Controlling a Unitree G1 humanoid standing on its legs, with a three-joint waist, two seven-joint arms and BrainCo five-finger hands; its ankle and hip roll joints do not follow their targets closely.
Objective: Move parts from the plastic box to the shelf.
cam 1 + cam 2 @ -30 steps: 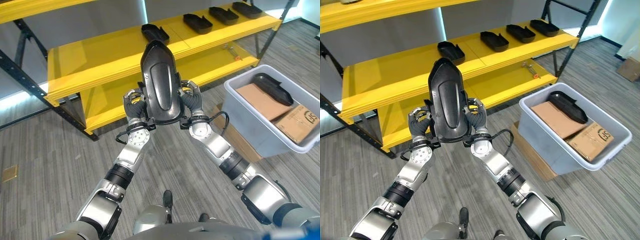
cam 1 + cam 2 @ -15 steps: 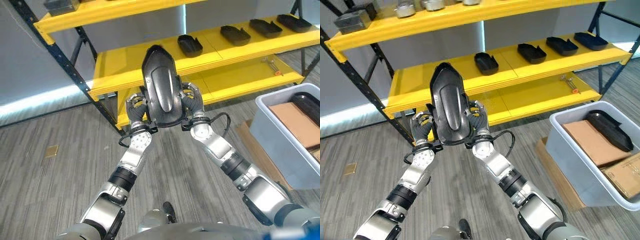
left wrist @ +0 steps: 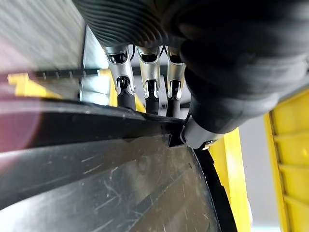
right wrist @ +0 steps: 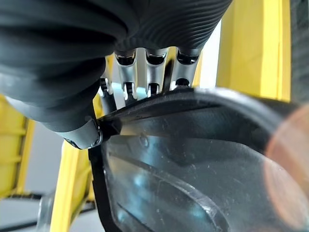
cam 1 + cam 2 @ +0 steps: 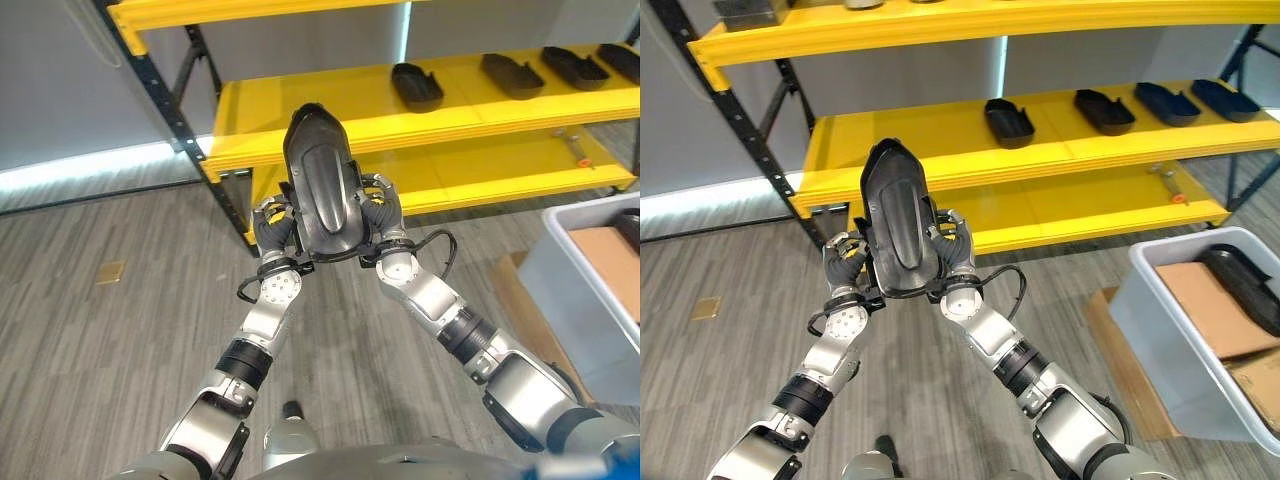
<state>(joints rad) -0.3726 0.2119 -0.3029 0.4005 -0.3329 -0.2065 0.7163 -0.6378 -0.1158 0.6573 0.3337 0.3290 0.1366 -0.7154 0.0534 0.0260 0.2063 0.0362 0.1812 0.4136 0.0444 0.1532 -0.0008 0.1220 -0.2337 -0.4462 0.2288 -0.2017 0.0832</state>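
Two hands are closed on one long black moulded plastic part (image 5: 322, 185): the left hand (image 5: 273, 222) grips its left edge and the right hand (image 5: 381, 212) its right edge, fingers curled over the rim in both wrist views. The part is held upright in front of the robot, its long axis pointing up and away, the narrow end toward the yellow metal shelf (image 5: 940, 150). The middle board of the shelf lies just beyond and below this end, so the coming move is judged to be a reach forward and a lowering flat. Four similar black parts (image 5: 1009, 121) are already laid in a row further right on that board; the left stretch is bare. The grey plastic box (image 5: 1160, 330) stands on the floor at the right, well apart, holding a brown cardboard piece (image 5: 1212, 297) and another black part (image 5: 1245, 282).
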